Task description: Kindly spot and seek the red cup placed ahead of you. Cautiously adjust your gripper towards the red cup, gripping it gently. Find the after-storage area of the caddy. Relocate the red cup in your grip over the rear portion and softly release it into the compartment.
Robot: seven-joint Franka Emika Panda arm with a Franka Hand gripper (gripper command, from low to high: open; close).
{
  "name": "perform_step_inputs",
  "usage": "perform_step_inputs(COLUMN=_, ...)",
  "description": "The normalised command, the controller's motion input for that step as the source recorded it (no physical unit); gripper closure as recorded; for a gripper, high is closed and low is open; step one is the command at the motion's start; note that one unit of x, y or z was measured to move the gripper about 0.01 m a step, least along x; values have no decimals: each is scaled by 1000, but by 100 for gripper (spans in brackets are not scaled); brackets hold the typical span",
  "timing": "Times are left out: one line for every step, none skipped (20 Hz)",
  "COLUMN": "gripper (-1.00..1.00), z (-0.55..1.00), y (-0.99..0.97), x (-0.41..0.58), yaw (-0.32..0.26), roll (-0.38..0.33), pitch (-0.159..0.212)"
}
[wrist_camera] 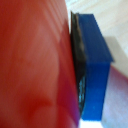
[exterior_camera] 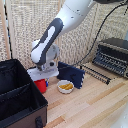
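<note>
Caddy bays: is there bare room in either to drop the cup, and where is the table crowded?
Both bays of the caddy look bare, the rear portion included. Crowded: the red cup, gripper, white bowl and blue box cluster together. Bare table lies nearer the camera.

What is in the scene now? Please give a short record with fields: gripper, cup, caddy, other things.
gripper: the gripper is low over the red cup; one blue finger lies against the cup's wall
cup: on the wooden table, beside the caddy, not yet lifted as far as seen
caddy: the caddy is open, black, divider across it; no cup inside
other things: white bowl of yellow food, dark blue box, toaster oven
</note>
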Motion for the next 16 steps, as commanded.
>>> perform_step_inputs(gripper=100, z=1000, y=0, x=206, yaw=-49, roll=54, pitch=0)
perform_step_inputs(gripper=100, z=1000, y=0, x=226, yaw=-41, roll=45, pitch=0)
perform_step_inputs(gripper=100, z=1000, y=0, x=223, yaw=-34, roll=48, pitch=0)
perform_step_inputs(gripper=100, z=1000, y=0, x=223, yaw=-31, roll=44, pitch=0)
perform_step_inputs(gripper=100, z=1000, y=0, x=229, yaw=-33, roll=43, pitch=0)
perform_step_inputs(gripper=100, z=1000, y=0, x=243, yaw=-31, roll=46, pitch=0)
perform_step_inputs(gripper=100, z=1000, y=0, x=209, yaw=-32, roll=45, pitch=2)
perform_step_inputs(gripper=100, z=1000, y=0, x=200, yaw=-27, roll=47, pitch=10)
perform_step_inputs(gripper=100, z=1000, y=23, x=183, yaw=-26, roll=42, pitch=6)
perform_step_inputs(gripper=100, z=971, y=60, x=137, yaw=-24, roll=59, pitch=32)
perform_step_inputs(gripper=100, z=977, y=74, x=146, yaw=-26, roll=56, pitch=23)
perform_step_inputs(gripper=100, z=923, y=163, x=114, yaw=-25, roll=72, pitch=32)
perform_step_inputs(gripper=100, z=871, y=194, x=74, yaw=-29, roll=88, pitch=41)
perform_step_inputs(gripper=100, z=883, y=300, x=40, yaw=-41, roll=81, pitch=24)
perform_step_inputs(gripper=100, z=863, y=411, x=57, yaw=-30, roll=85, pitch=20)
perform_step_inputs(gripper=100, z=837, y=474, x=60, yaw=-26, roll=91, pitch=16)
